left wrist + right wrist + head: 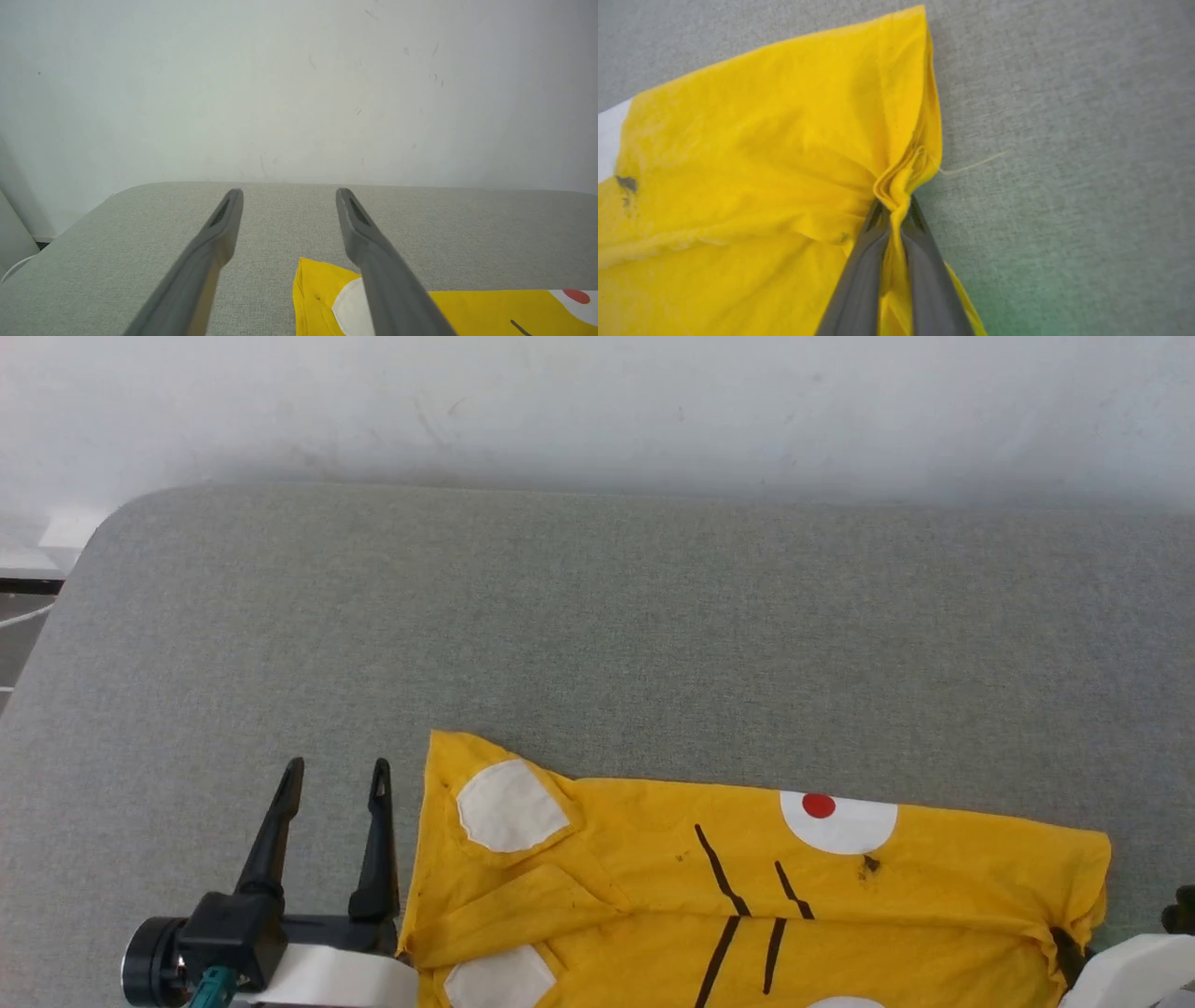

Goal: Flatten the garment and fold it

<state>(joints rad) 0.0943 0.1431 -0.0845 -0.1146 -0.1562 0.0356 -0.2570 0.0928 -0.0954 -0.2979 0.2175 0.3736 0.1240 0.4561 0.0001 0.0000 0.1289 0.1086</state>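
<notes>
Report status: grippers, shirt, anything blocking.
Left gripper: jaws open, empty, beside the garment. Right gripper: jaws shut on the garment's bunched right edge. Garment creased, partly folded on gray table. No obstacle seen.

The yellow garment (635, 840) lies rumpled on the grey fabric-covered table (597, 616).
</notes>
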